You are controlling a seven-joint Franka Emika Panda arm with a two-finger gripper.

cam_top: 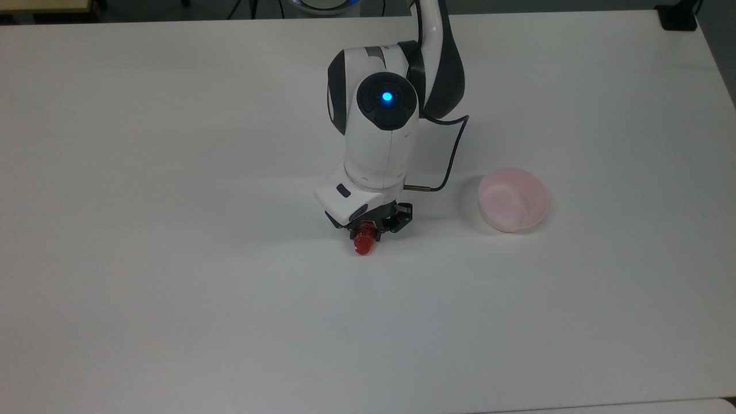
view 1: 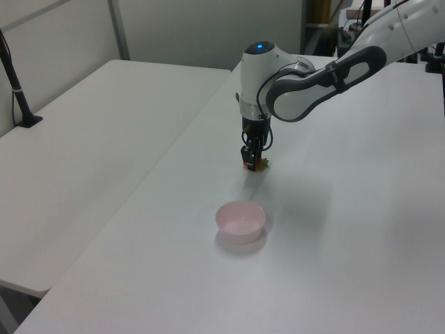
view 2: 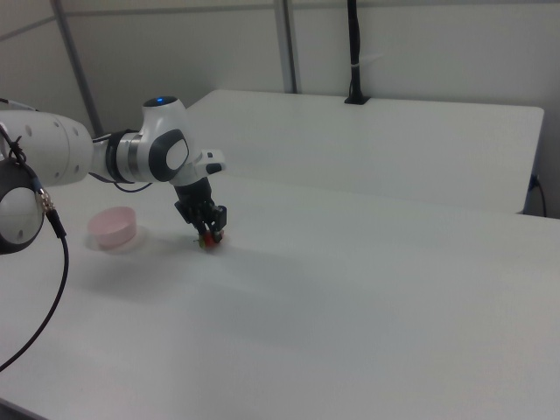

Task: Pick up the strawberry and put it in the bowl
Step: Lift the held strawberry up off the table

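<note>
A small glossy red strawberry (cam_top: pixel 363 244) lies on the white table (cam_top: pixel 172 287), seen also as the strawberry (view 1: pixel 259 164) and the strawberry (view 2: pixel 208 237). My gripper (cam_top: pixel 371 231) points straight down over it and is shut on the strawberry, whose upper part sits hidden between the black fingers. The same gripper (view 1: pixel 252 163) and gripper (view 2: pixel 211 230) stand low at the table surface. A pale pink bowl (cam_top: pixel 513 199) sits on the table to the top view's right of the gripper, apart from it; this bowl (view 1: pixel 240 220) and bowl (view 2: pixel 114 226) holds nothing.
A black cable (cam_top: pixel 454 155) loops from the wrist toward the bowl. A second white table (view 1: pixel 83 160) stands on the left view's left with a black post (view 1: pixel 17 83) on it. Bare tabletop lies all around the gripper.
</note>
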